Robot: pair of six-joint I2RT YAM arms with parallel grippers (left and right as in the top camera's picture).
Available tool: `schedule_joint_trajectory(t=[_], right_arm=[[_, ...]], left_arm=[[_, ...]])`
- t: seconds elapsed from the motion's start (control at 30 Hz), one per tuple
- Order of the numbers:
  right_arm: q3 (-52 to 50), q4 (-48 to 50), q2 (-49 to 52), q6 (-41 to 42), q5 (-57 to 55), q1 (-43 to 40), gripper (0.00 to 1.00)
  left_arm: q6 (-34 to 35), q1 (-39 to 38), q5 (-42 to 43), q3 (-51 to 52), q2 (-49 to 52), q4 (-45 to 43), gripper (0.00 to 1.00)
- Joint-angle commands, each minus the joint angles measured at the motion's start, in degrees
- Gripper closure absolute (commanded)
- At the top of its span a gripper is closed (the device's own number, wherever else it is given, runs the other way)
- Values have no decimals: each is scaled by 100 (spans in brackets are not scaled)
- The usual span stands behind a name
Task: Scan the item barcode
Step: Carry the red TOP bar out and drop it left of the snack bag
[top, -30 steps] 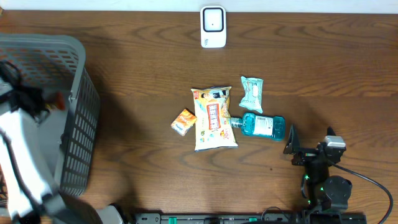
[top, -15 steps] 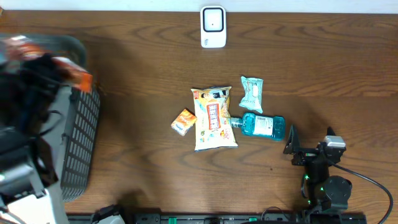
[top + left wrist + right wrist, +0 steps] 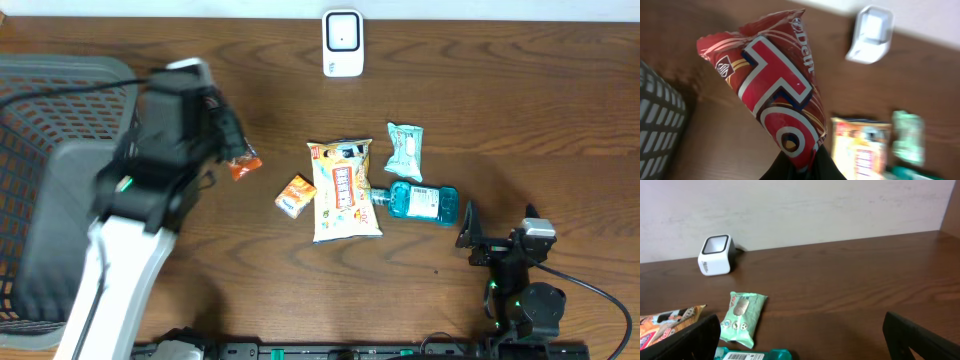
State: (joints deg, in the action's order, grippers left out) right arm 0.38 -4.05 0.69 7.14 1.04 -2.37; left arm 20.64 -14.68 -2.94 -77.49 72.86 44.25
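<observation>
here, we find the left gripper (image 3: 799,162) clenched on the narrow end of the red snack packet (image 3: 772,90), a glossy, crinkled foil pouch with white, blue and yellow lettering that widens away from the black fingers. in the overhead view the red snack packet (image 3: 243,166) is held off the table (image 3: 500,90), a dark brown wood-grain surface, between the basket (image 3: 70,68) and the loose goods at centre. the basket is grey plastic with a rounded rim and open mesh walls. the scanner (image 3: 342,42), a white rounded box with a flat window, stands at the far edge, well apart from the packet. at centre we see a flat yellow pillow bag (image 3: 345,190), with a small orange carton (image 3: 296,195) just beside its left edge, a pale green soft pack (image 3: 405,150) with crimped ends, and a translucent blue bottle (image 3: 422,203) lying on its side against the bag. the right gripper (image 3: 801,320) rests near the front edge with its black jaws spread fully apart, grasping nothing.
</observation>
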Motion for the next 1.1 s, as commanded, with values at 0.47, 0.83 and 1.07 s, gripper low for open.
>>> schedule_joint_trajectory(t=[0.47, 0.83, 1.07], right_arm=[[-7, -26, -31, -37, -31, 44, 1], [-7, -26, -31, -37, -31, 44, 1], [-7, -26, -31, -37, -28, 44, 1]], left_arm=[[-682, -118, -903, 79, 3707, -577, 93], [-1812, -717, 0, 79, 4358, -922, 93], [-2022, -1379, -4, 76, 4328, -949, 92]])
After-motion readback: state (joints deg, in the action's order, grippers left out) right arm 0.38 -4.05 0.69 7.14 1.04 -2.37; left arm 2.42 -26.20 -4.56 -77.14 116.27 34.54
